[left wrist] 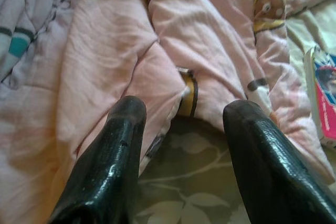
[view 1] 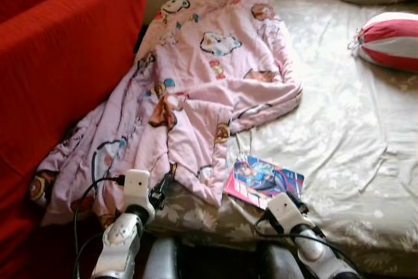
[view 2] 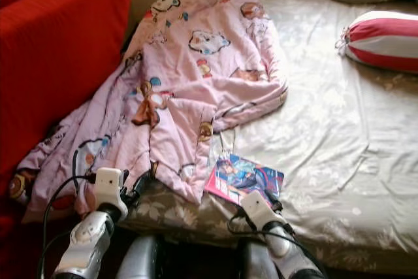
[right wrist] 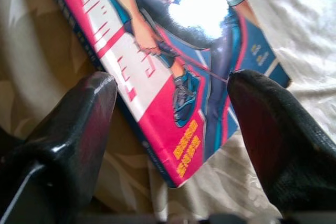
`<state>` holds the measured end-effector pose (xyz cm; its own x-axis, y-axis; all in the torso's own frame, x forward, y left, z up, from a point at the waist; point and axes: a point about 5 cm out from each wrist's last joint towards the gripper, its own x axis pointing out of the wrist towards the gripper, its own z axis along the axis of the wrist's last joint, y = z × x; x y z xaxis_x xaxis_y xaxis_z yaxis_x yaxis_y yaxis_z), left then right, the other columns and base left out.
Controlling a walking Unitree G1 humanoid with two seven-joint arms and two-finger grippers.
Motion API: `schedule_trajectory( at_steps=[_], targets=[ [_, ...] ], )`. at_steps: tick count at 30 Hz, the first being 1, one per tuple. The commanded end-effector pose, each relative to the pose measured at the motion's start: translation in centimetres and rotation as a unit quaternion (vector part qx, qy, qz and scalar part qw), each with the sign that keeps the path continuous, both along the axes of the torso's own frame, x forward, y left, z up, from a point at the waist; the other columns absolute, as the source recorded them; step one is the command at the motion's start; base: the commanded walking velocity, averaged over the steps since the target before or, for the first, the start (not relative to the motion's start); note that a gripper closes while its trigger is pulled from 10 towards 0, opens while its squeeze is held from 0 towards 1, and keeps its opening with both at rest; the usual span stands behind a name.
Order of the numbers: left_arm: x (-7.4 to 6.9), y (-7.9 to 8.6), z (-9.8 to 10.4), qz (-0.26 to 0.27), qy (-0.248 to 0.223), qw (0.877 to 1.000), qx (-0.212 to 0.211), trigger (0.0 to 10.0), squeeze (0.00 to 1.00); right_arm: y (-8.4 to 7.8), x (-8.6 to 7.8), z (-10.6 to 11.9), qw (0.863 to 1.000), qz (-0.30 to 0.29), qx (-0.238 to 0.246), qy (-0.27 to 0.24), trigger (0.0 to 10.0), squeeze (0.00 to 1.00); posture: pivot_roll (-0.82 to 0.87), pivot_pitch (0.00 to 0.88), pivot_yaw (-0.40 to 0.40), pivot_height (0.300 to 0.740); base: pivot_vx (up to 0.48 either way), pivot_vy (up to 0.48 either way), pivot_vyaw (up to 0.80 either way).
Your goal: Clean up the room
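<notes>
Pink cartoon quilt (view 1: 196,89) sprawls over the bed (view 1: 339,129) as the right hand (right wrist: 170,129), spread wide, straddles the comic book (view 1: 263,181) at lower centre, seemingly about to close; left hand (left wrist: 184,140) likewise wide.

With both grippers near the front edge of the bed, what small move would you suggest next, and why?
Probably ease the right gripper down and close on the comic book: its open fingers already straddle the book's near corner on the bed sheet. The left gripper, also open, points at the hem of the pink blanket.
</notes>
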<state>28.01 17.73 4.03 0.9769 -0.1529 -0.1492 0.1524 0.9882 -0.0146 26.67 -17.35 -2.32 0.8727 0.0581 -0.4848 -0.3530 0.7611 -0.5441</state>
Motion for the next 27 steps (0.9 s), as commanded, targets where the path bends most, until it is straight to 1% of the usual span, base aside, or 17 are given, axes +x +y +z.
schedule_trajectory(
  at_steps=[1,6,10,20,22,27],
  targets=[
    [-0.3,0.5,-0.1,0.004,0.006,1.000,0.000,10.0,0.00,0.0,-0.4,-0.4,1.000,0.002,-0.013,0.013,10.0,0.00,0.14,0.253,0.029,0.622,0.000,0.000,0.00],
    [-0.9,0.8,-0.1,0.004,0.010,1.000,0.003,10.0,0.00,0.1,0.0,-0.2,1.000,0.011,-0.029,0.006,10.0,0.00,0.14,0.271,0.032,0.622,0.000,0.000,0.00],
    [-1.2,0.8,-0.1,0.004,0.012,1.000,0.004,10.0,0.00,-0.1,-0.1,-0.3,0.999,0.008,-0.039,0.014,10.0,0.00,0.15,0.284,0.034,0.622,0.000,0.000,0.00],
    [-2.1,1.2,0.4,0.011,0.013,1.000,0.005,10.0,0.00,-1.5,0.0,-0.1,0.998,-0.012,-0.063,0.008,10.0,0.00,0.16,0.316,0.044,0.622,0.000,0.000,0.00],
    [-2.2,1.7,0.5,0.019,0.013,1.000,0.008,10.0,0.00,-2.3,0.2,0.1,0.997,-0.029,-0.070,0.007,10.0,0.00,0.16,0.326,0.044,0.622,0.000,0.000,0.00],
    [-2.8,1.9,0.9,0.022,0.012,1.000,0.011,10.0,0.00,-2.8,0.5,0.5,0.995,-0.023,-0.093,-0.006,10.0,0.00,0.17,0.345,0.046,0.622,0.000,0.000,0.00]
  ],
)
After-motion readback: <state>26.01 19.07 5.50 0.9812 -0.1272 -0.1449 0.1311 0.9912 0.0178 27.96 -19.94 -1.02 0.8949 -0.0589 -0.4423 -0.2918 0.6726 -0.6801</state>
